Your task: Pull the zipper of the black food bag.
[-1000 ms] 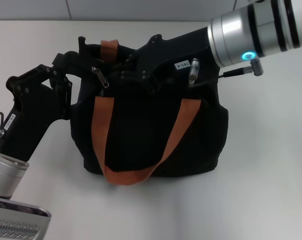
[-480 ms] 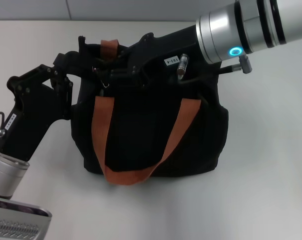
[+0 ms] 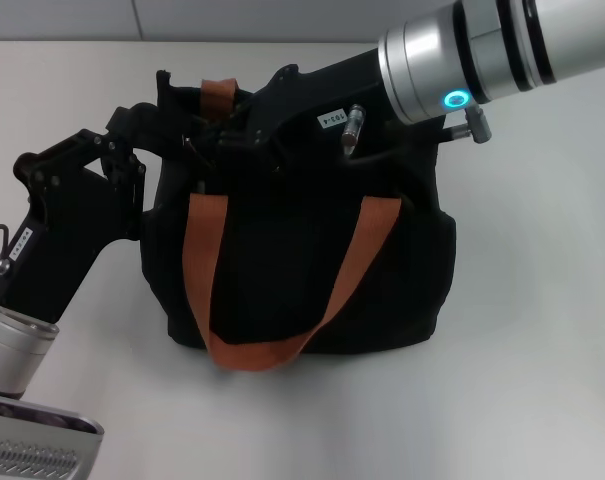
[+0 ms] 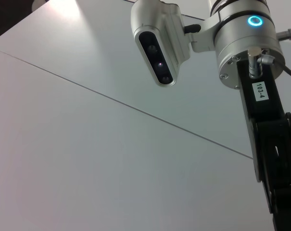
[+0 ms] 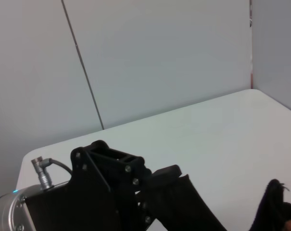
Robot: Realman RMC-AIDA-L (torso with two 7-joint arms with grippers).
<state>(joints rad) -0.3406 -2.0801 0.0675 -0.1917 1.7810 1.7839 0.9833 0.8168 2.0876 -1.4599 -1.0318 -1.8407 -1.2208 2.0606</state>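
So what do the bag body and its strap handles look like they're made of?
The black food bag looks like soft matte woven fabric, since its sides sag and crease. The orange-brown strap handles look like flat webbing or faux leather with a dull finish; which one is unclear.

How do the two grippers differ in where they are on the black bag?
The left gripper is at the left top corner of the black food bag, reaching in from the side. The right gripper lies across the bag's top from the right, near the orange strap. Both have black bodies and meet at the bag's top left.
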